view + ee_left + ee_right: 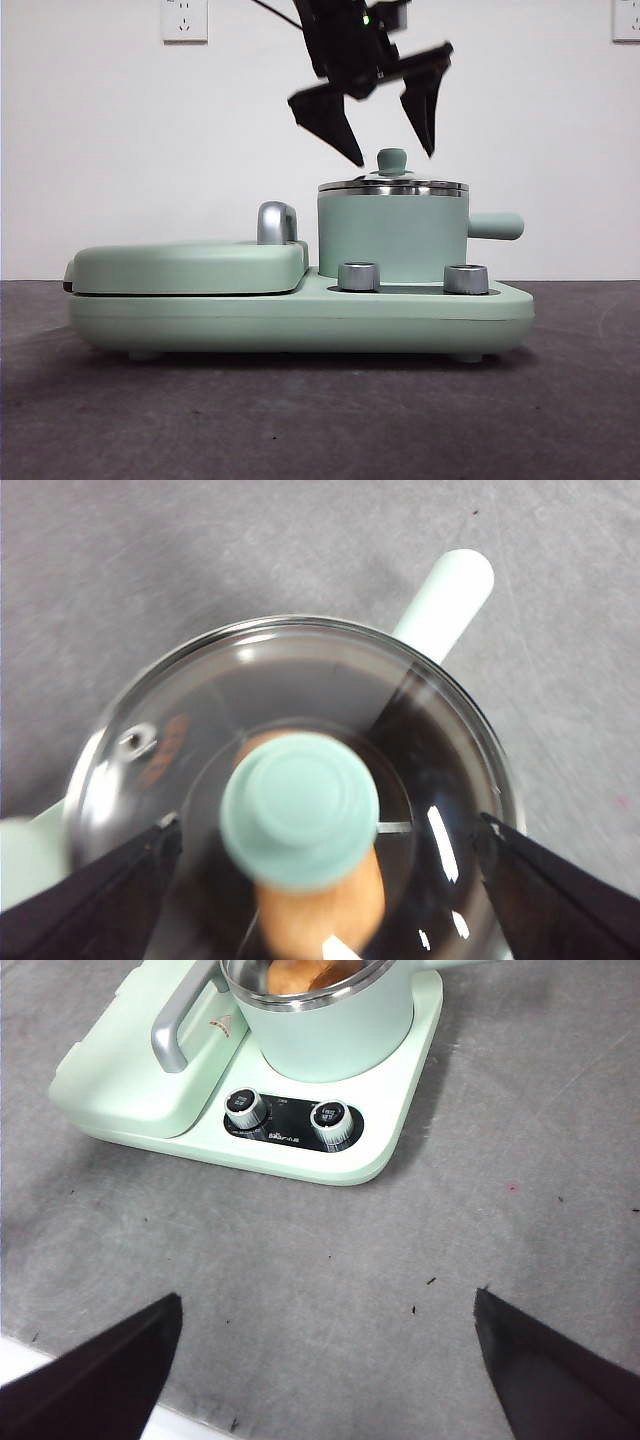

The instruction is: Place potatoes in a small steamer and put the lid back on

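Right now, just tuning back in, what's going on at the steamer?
The potato lies inside the small steamer, and the glass lid sits on its rim. The left gripper hangs just above the lid's green knob, fingers spread wide and holding nothing. The right gripper waits off to the side, open over the grey table.

bright even light in the front view, soft shadow under the cooker base on the dark surface, white glare streaks on the glass lid, knob and potato blurred close up, right wrist view sharp
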